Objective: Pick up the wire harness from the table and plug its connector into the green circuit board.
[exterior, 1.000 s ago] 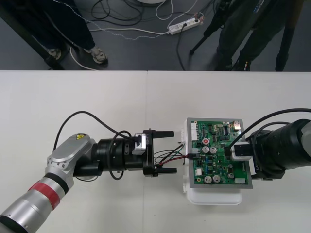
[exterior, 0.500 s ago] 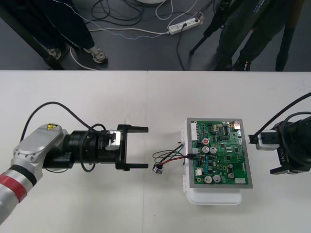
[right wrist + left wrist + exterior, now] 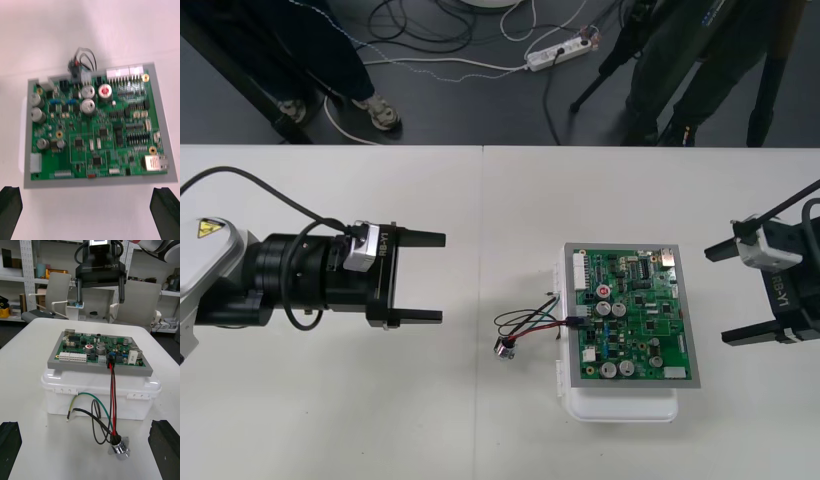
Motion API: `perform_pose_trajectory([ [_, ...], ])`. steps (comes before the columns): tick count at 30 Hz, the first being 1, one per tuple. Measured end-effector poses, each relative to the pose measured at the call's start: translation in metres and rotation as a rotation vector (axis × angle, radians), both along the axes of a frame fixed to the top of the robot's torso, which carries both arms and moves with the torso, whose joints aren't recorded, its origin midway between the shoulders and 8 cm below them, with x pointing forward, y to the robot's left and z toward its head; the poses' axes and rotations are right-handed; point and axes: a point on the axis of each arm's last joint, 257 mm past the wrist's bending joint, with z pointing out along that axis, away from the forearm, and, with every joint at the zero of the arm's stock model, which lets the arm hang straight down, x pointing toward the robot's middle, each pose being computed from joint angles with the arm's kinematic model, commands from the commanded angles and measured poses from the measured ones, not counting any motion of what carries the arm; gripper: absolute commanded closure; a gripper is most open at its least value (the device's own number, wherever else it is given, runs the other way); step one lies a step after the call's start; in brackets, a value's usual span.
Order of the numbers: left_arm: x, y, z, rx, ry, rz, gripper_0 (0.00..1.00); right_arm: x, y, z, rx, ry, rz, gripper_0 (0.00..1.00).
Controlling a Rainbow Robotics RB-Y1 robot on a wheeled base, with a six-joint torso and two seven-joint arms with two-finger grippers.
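Observation:
The green circuit board (image 3: 635,315) sits on its white base (image 3: 620,405) at the table's right middle. The harness's black plug (image 3: 577,320) is seated at the board's left edge, as the left wrist view shows at the plug (image 3: 110,360). Its wires (image 3: 530,325) loop onto the table, and the metal socket (image 3: 503,349) lies there. My left gripper (image 3: 442,277) stands open left of the harness, apart from it. My right gripper (image 3: 716,295) is open to the right of the board, holding nothing. The right wrist view looks down on the board (image 3: 97,127) and plug (image 3: 77,73).
In the left wrist view the socket (image 3: 119,448) rests in front of the base (image 3: 101,397), and the other gripper (image 3: 99,270) hangs beyond the board (image 3: 99,348). Bare table lies around the board except on the harness's side.
Both arms have drawn back from the board, the left one leftward and the right one rightward. The harness stays plugged in, and its socket now lies free on the table.

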Motion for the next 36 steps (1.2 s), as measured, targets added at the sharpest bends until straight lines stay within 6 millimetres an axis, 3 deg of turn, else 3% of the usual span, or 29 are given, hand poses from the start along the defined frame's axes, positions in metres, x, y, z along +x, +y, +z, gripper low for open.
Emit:
perform_pose_trajectory([
  [7,-0.004,0.014,0.018,0.028,-0.088,0.013,0.00,-0.013,0.020,0.031,0.132,0.013,0.050,0.00],
  [13,-0.013,0.026,0.033,0.033,-0.038,0.012,0.00,-0.020,0.031,0.051,0.224,0.023,0.074,0.00],
  [19,-0.025,0.041,0.052,0.031,0.039,-0.009,0.00,-0.019,0.038,0.064,0.289,0.008,0.074,0.00],
  [28,-0.030,0.062,0.082,0.040,-0.031,-0.019,0.00,-0.009,0.048,0.079,0.373,-0.025,0.050,0.00],
  [36,-0.034,0.077,0.089,0.100,0.025,-0.004,0.00,-0.010,0.059,0.095,0.504,-0.008,0.051,0.00],
])
